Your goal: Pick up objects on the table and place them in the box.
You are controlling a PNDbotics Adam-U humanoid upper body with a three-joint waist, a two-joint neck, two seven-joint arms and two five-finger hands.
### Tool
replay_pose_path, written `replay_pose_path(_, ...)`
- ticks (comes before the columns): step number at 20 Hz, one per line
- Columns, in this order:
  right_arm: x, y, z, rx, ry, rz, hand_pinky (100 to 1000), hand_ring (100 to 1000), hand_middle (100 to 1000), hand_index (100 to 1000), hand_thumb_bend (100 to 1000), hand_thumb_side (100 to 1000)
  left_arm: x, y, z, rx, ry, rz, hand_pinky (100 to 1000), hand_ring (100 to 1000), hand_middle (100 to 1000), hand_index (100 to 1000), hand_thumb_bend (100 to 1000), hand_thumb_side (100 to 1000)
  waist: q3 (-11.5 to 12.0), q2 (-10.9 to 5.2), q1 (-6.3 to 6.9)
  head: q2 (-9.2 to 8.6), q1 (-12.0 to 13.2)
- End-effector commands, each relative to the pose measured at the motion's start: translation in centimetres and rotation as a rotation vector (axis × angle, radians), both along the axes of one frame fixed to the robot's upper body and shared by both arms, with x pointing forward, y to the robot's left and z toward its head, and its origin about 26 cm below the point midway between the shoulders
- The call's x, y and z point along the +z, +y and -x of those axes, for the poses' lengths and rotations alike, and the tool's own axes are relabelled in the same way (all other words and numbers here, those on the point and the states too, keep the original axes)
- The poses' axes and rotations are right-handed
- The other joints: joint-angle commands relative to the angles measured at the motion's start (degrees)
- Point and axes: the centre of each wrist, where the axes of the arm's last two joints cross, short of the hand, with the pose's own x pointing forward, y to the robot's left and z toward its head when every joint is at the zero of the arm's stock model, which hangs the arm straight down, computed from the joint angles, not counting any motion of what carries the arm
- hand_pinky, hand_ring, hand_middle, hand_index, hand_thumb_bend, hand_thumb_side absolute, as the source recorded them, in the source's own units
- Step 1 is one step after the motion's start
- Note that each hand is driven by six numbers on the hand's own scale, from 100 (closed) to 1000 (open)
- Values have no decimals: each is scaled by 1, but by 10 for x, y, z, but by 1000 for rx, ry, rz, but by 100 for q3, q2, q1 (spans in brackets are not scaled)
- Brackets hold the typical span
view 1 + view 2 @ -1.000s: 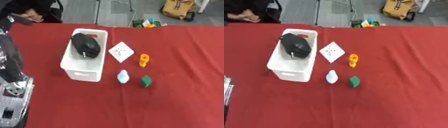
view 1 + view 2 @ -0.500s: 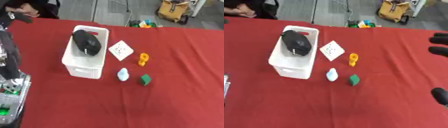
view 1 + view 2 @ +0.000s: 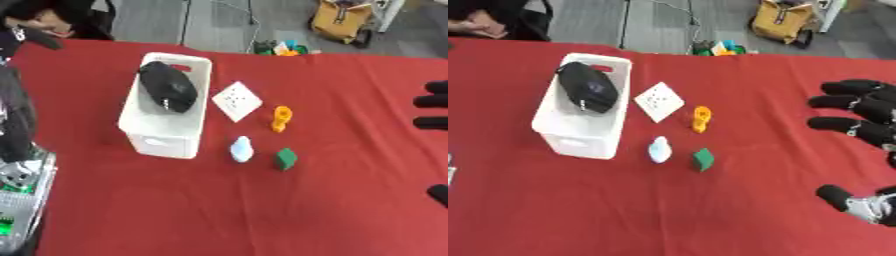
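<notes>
Well to the left of the right hand, four small things lie loose on the red surface: a green block nearest the hand, a pale blue-white piece just beside it on the side away from the hand, an orange piece a little farther up the surface, and a white square card with dots set cornerwise beyond that. None of them touches another, and none touches the hand. Farther from the hand than all four stands the white box, just beside the card, with a black object lying inside it across most of its length. The right hand shows at the right edge, its dark fingers straight and spread wide toward the things, the thumb apart below them, holding nothing. At the opposite side, in the left eye view, the robot's left arm runs down the left edge; its hand cannot be made out there.
</notes>
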Motion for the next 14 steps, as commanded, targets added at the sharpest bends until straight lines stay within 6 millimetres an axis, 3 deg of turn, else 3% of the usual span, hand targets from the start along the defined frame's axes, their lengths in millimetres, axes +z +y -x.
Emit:
replay_pose_path(1,23,-3,2,-49,-32,162,852,899,831,868,483,968,7,-2,2,-16,-25,1,448,813,808,914,113,1000,20,-73,59,88,-63)
replay_pose_path(6,35,1,-1,-120,-20,164,821,864,800,864,534,1000,7,-4,2,-25,-24,9,447,813,808,914,112,1000,44,-60,102,130,-101)
replay_pose_path(7,36,2,-2,-132,-13,156,784,822,767,853,590,1000,7,-4,2,-26,-24,9,446,813,808,914,112,1000,48,-59,105,132,-106)
replay_pose_path(8,35,4,-2,-138,-10,134,784,822,767,853,590,1000,7,-5,2,-29,-24,10,446,813,808,914,112,1000,50,-56,114,136,-112)
replay_pose_path(10,32,9,-4,-145,2,84,711,724,703,840,651,1000,7,-6,2,-35,-22,14,445,813,808,914,112,1000,59,-54,125,141,-119)
replay_pose_path(14,27,24,-9,-147,11,-60,687,669,670,824,681,1000,6,-10,1,-50,-16,28,444,813,809,915,112,1000,94,-57,148,123,-122)
